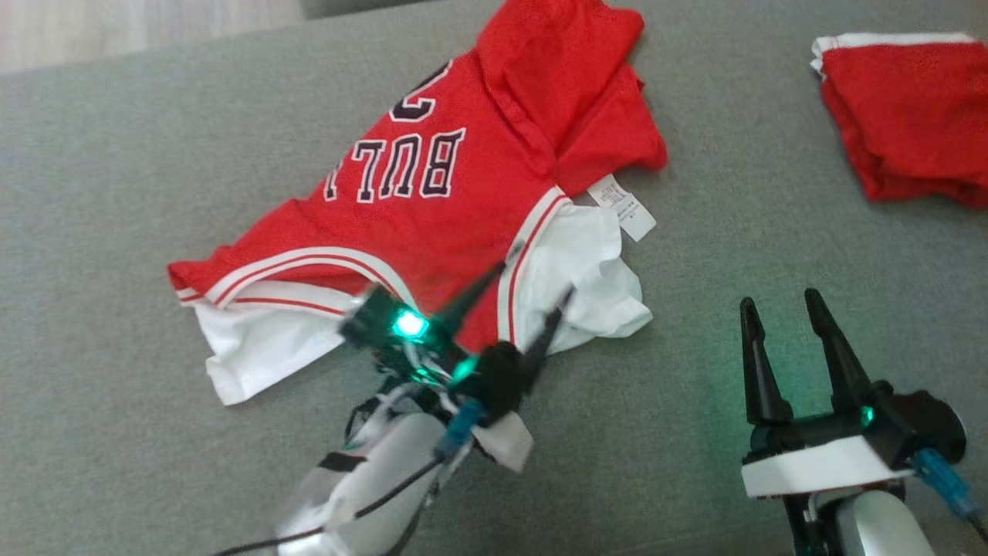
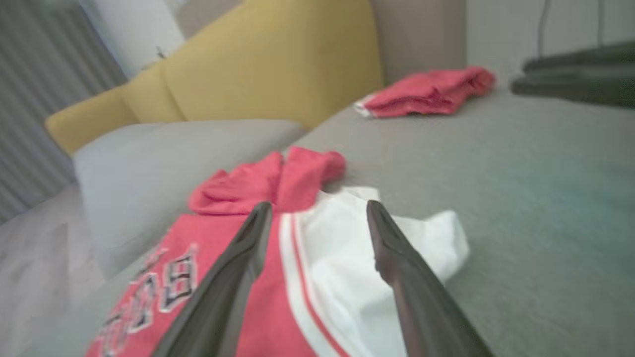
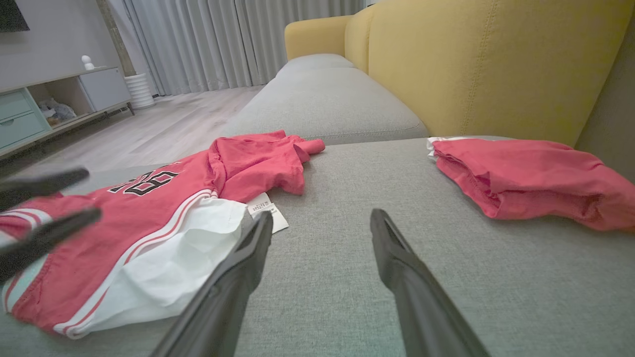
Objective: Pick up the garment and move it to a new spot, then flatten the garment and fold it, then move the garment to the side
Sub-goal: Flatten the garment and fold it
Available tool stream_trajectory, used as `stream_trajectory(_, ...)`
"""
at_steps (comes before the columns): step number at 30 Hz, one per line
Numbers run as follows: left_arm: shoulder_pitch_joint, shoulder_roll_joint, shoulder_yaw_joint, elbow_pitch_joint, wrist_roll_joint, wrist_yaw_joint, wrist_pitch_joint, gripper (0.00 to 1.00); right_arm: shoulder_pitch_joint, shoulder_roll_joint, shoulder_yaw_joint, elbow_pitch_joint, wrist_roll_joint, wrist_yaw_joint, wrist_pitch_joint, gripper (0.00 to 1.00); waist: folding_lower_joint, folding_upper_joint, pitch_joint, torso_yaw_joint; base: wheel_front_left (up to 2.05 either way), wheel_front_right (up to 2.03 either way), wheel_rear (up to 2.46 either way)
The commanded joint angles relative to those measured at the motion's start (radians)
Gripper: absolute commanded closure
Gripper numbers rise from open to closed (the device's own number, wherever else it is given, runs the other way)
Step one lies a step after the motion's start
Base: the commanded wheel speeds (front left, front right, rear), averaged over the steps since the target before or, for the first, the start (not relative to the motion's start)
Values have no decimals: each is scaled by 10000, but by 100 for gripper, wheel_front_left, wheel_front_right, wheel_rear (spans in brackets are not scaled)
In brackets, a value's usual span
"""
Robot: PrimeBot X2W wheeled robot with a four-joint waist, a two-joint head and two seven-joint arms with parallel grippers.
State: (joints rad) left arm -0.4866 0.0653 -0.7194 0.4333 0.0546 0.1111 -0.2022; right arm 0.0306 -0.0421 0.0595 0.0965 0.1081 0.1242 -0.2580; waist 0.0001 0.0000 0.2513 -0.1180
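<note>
The left gripper (image 1: 543,272) gaped wide and empty over the red jersey (image 1: 432,224), which lay crumpled on the grey sofa seat (image 1: 116,193). The right gripper (image 1: 779,300), equally wide and empty, was near the jersey.

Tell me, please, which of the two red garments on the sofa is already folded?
The plain red garment at the far right, a compact bundle. The lettered jersey lies spread and rumpled, white lining showing, at the left gripper.
</note>
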Motion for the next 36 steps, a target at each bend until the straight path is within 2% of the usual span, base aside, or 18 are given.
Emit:
stream_trajectory(1,-537,-30,-243,258,82,-342,210,0,-300,-81,228,-319,-85,65,-38,0,-1,0,304,-230,0,0,0)
stream_trajectory(5,-1186,-138,-1495,1250,86,-1075,883,0,-471,-81,317,-295,-81,65,-38,0,-1,0,595,-559,0,0,0)
stream_trajectory(10,-2023,-147,-2676,1291,-371,-1280,1879,0,-564,-81,360,-280,32,65,-38,0,-1,0,924,-915,0,0,0)
stream_trajectory(20,-2808,-149,-3670,1699,-523,-630,2999,0,-552,-81,375,-210,223,65,-38,0,-1,0,968,-1314,0,0,0)
stream_trajectory(21,-2805,-149,-3724,1705,-554,-601,3039,8,-524,-81,359,-202,224,65,-38,0,-1,0,919,-1314,0,0,0)
stream_trajectory(22,-2796,-149,-3772,1712,-581,-577,3067,56,-490,-81,344,-190,218,65,-38,0,-1,0,867,-1308,0,0,0)
stream_trajectory(23,-2782,-149,-3814,1717,-609,-565,3082,98,-458,-81,329,-178,212,65,-38,0,-1,0,816,-1296,0,0,0)
stream_trajectory(26,-2762,-150,-3888,1652,-635,-445,2872,100,-409,-81,307,-169,223,65,-38,0,-1,0,649,-1202,0,0,0)
stream_trajectory(29,-2720,-150,-3831,1118,-715,-167,2006,100,-344,-81,328,-160,171,65,-38,0,-1,0,465,-963,0,0,0)
stream_trajectory(32,-2487,-81,-3672,174,-1115,-256,1197,100,-217,-81,254,-118,46,65,-38,0,-1,0,216,-513,0,0,0)
stream_trajectory(34,-2199,184,-3348,-649,-1576,-280,948,100,-127,-81,168,-105,-42,65,-38,0,-1,0,17,-131,0,0,0)
stream_trajectory(36,-2003,740,-3106,-1630,-1755,-217,1017,100,-51,-81,80,-95,-121,65,-38,0,-1,0,-166,291,0,0,0)
